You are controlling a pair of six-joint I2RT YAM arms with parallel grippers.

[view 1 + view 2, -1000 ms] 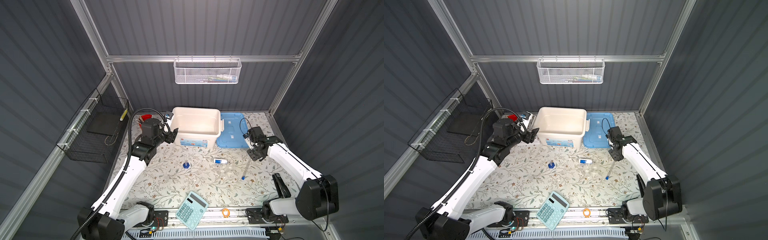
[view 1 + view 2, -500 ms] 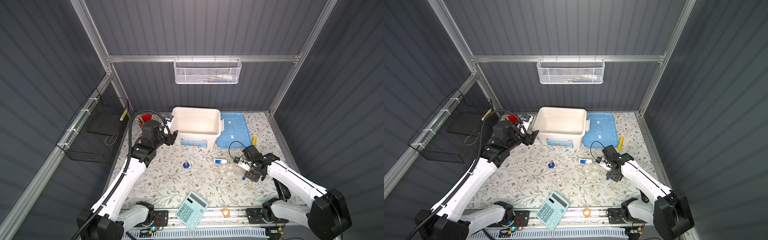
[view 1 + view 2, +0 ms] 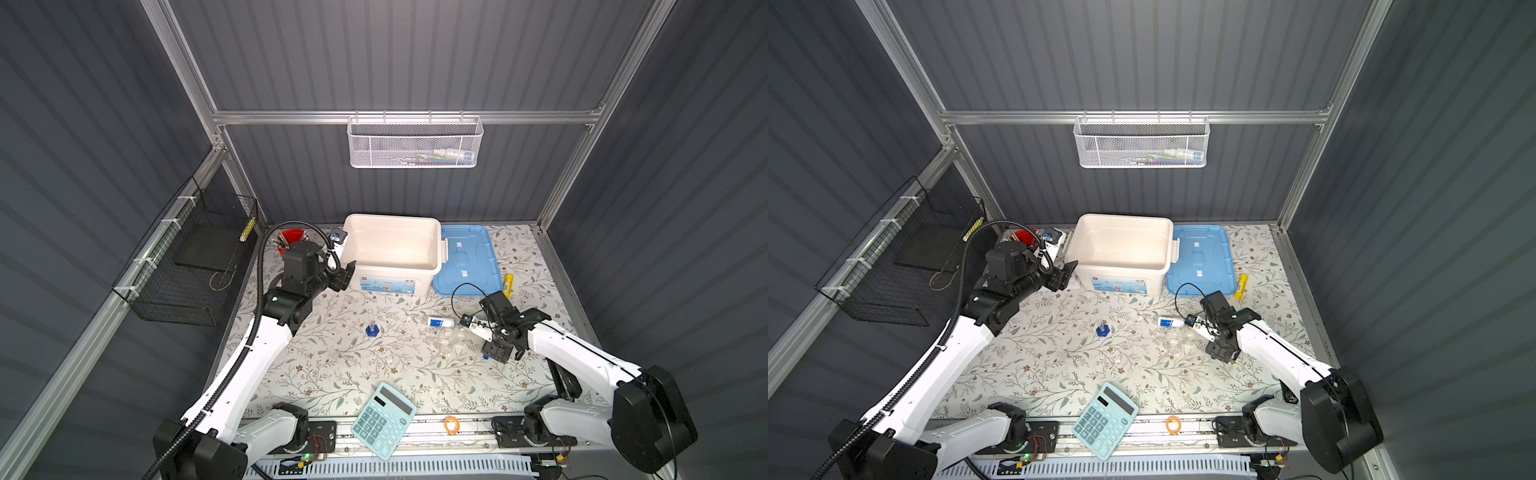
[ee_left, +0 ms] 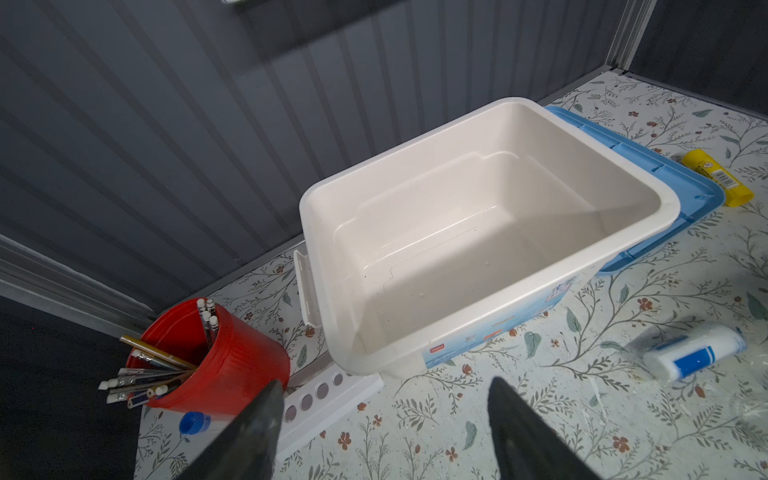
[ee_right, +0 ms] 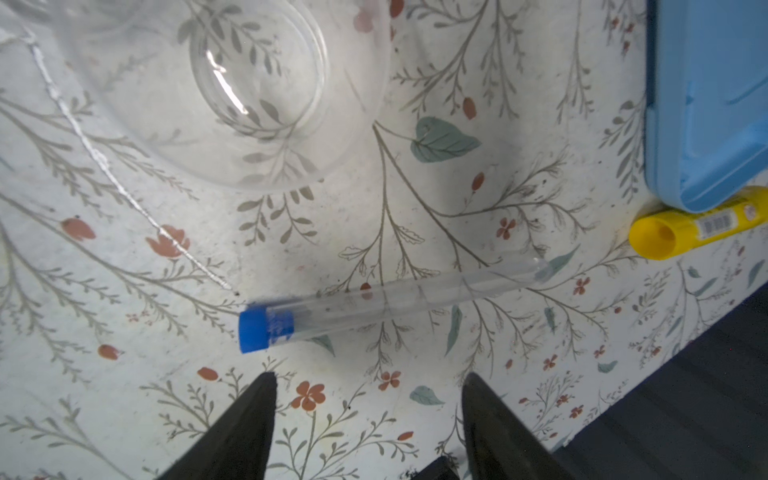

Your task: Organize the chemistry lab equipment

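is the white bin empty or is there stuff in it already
Empty: the left wrist view shows the white bin with a bare floor, nothing inside.

Nothing could be read for certain: the white bin (image 4: 415,178) carried a sticker (image 4: 498,326) with a blurred red logo, and the yellow glue stick (image 4: 717,176) showed a barcode

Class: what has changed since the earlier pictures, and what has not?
The right gripper swung forward from the blue lid and now hangs open over a blue-capped test tube on the mat. A yellow stick now shows beside the lid. The left gripper, white bin and calculator stayed put.
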